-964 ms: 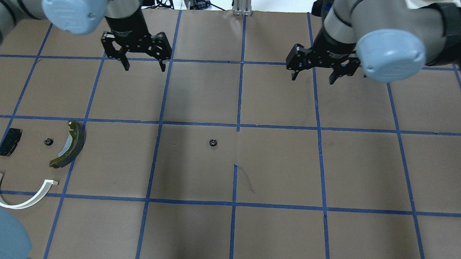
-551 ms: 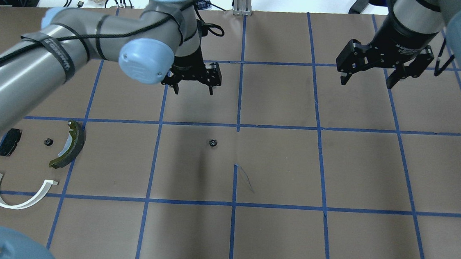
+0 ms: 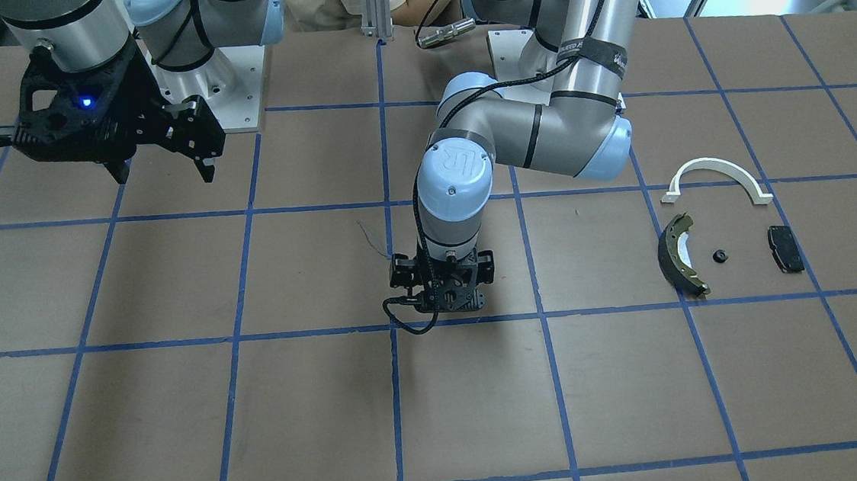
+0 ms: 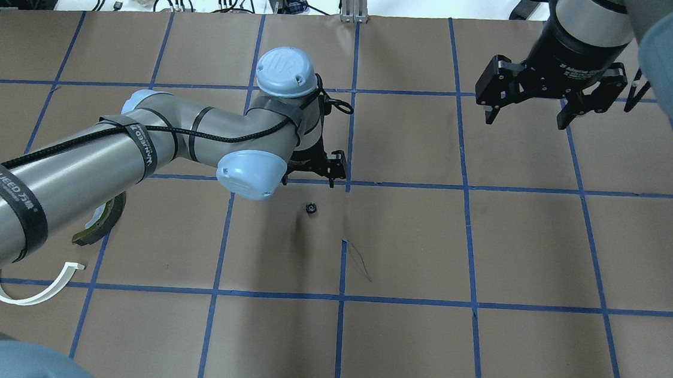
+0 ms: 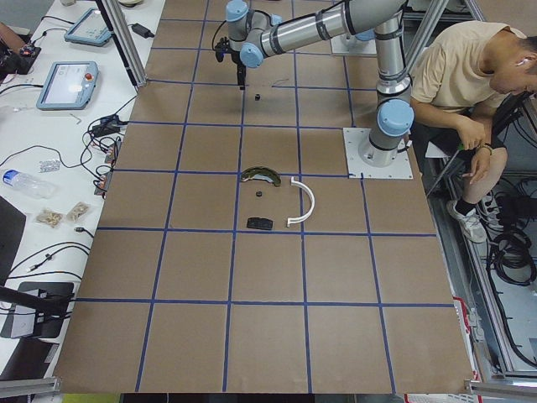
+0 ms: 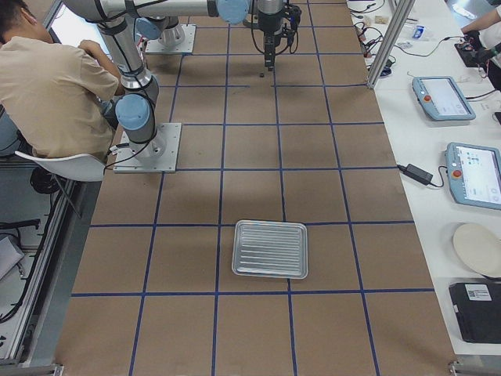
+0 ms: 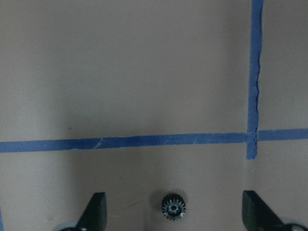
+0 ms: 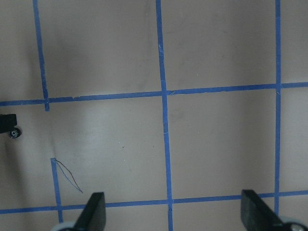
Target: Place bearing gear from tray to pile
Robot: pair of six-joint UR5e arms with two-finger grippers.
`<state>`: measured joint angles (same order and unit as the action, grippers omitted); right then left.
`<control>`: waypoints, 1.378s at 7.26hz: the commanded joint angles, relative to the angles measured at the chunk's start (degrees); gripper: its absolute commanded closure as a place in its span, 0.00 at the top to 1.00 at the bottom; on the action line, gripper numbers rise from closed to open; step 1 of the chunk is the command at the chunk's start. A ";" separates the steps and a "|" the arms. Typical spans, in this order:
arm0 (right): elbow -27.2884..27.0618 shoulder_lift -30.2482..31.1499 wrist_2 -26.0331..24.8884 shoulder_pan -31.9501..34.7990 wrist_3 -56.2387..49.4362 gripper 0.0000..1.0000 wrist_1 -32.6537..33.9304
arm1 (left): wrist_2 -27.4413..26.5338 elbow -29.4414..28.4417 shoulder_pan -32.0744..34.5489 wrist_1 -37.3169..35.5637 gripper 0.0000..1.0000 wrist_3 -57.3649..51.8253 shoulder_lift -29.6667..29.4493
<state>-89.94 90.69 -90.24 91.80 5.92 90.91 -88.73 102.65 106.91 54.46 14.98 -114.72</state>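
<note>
we hover the left gripper (image 4: 320,168) over the gear (image 4: 310,208), jaws wide; next we should descend, close, then carry it to the pile (image 3: 680,255) at 9 o'clock. right gripper (image 4: 525,117): jaws wide too.

View straight down from the right gripper (image 8: 175,214) onto a counter (image 8: 221,144) covered in brown paper. Blue tape lines (image 8: 163,62) cross the paper and divide it into a grid of squares. At the bottom edge, the two dark tips of the jaws poke into view. They are spread wide apart, with only taped paper between them. At the far left edge, a small dark bearing gear (image 8: 15,133) with a pale centre lies on the paper, a little below a horizontal tape line. A black fingertip of the left gripper, cut off by the frame, sits just above the gear. At lower left, a thin pen scribble (image 8: 67,174) forms a narrow loop beside a short upright strip of tape.
</note>
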 commanded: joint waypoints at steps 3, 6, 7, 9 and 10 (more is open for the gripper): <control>-0.85 -0.42 0.14 0.58 -0.10 1.00 -0.04 | -0.04 1.07 0.32 -0.41 0.68 -0.30 -1.82; -1.03 -0.42 0.50 -0.48 -5.22 1.00 0.23 | -0.04 1.15 0.32 -0.32 0.52 0.05 -2.61; -1.03 -0.42 0.67 -0.39 -4.78 1.00 0.23 | -0.04 1.15 0.32 -0.32 0.49 0.22 -3.05; -1.03 -0.33 -0.03 -0.39 -5.57 1.00 0.32 | -0.13 1.76 0.58 -0.41 0.02 0.57 -3.14; -1.03 -0.33 -0.03 -0.39 -5.48 1.00 0.32 | -0.13 1.25 0.58 -0.41 0.00 0.31 -3.05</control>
<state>-90.96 90.34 -90.15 91.43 0.46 91.22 -88.84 104.06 107.41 54.08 15.38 -117.75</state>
